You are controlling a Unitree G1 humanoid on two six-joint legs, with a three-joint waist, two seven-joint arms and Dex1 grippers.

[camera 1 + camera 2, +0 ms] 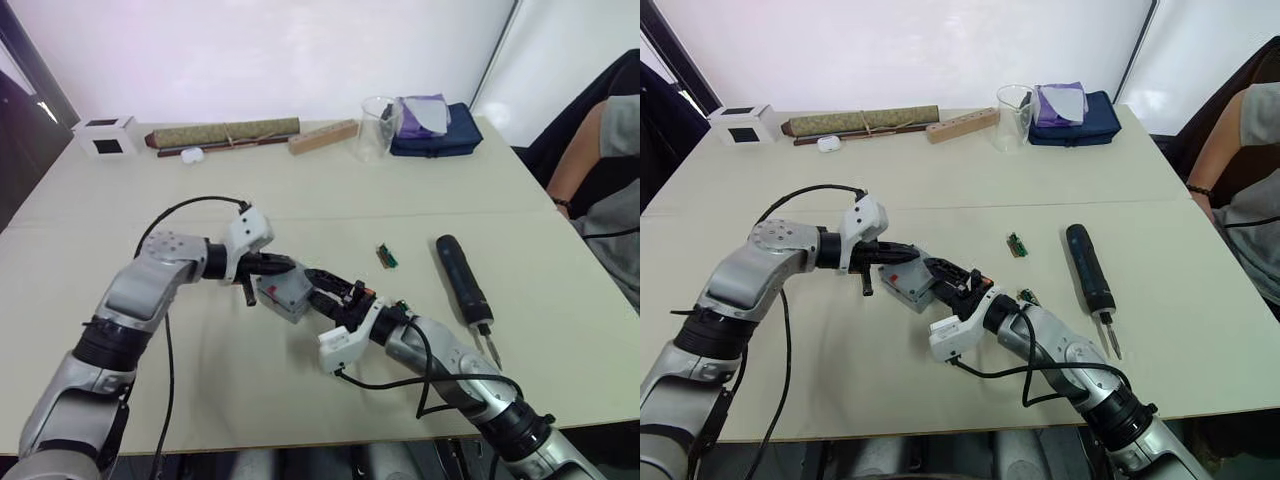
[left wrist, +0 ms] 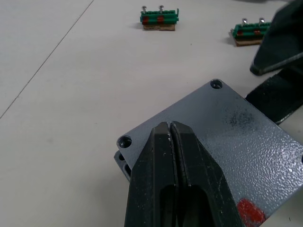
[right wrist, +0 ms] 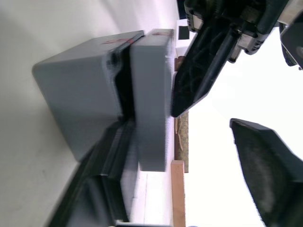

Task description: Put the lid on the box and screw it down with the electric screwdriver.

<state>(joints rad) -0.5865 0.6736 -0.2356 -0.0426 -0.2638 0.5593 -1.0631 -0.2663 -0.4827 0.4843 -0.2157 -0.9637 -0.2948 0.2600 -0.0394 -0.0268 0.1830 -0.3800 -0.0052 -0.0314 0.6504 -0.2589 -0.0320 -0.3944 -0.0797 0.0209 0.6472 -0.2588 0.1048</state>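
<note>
**Lid on box between both grippers at the counter's middle**

A pale beige counter [image 1: 940, 180] stands against a white wall; a person's arm [image 1: 1230, 160] shows at the 3 o'clock edge. The box [image 1: 902, 285] sits mid-counter with the lid [image 2: 222, 127] on top, slightly offset. The left gripper [image 2: 169, 137], jaws together, presses its tips on the lid. The right gripper [image 1: 958, 282], jaws apart, flanks the box from 4 o'clock. The electric screwdriver [image 1: 1087, 268] lies well apart toward 3 o'clock.
</note>
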